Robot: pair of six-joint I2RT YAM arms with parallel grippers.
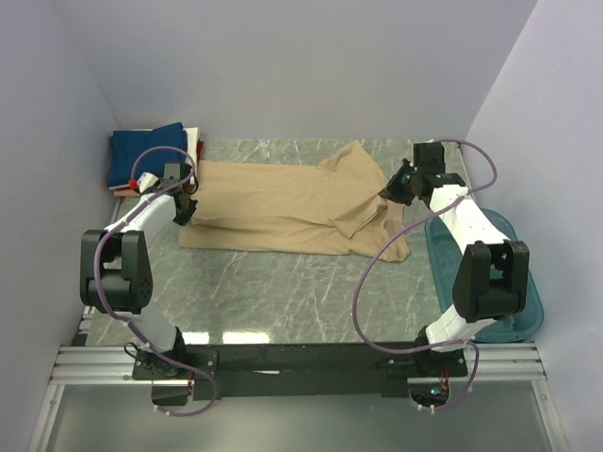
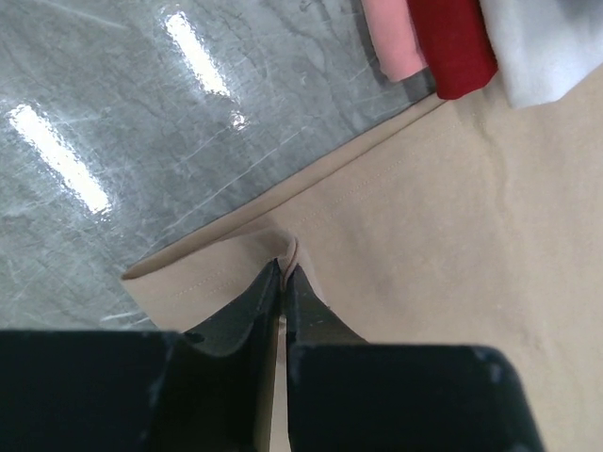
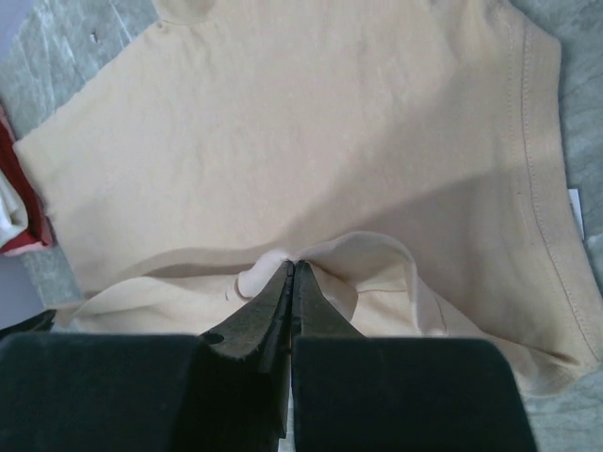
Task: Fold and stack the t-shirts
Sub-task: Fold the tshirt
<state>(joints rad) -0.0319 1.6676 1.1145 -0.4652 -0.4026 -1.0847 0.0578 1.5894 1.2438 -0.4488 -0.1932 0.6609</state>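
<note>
The tan t-shirt (image 1: 283,207) lies spread across the marble table, partly folded lengthwise, its sleeve end bunched at the right. My left gripper (image 1: 184,212) sits at the shirt's left hem. In the left wrist view that gripper (image 2: 285,266) has its jaws almost together, pinching a thin ridge of the tan cloth (image 2: 452,207). My right gripper (image 1: 391,188) is at the shirt's right end. The right wrist view shows it (image 3: 292,266) shut on a raised fold of the tan cloth (image 3: 311,141). Folded t-shirts are stacked at the far left, navy (image 1: 151,155) on top.
Pink (image 2: 396,38), red (image 2: 452,42) and white (image 2: 537,47) folded edges of the stack lie just beyond the tan hem. A teal plastic tub (image 1: 528,301) sits at the right edge, under the right arm. Bare marble (image 1: 283,292) shows in front of the shirt.
</note>
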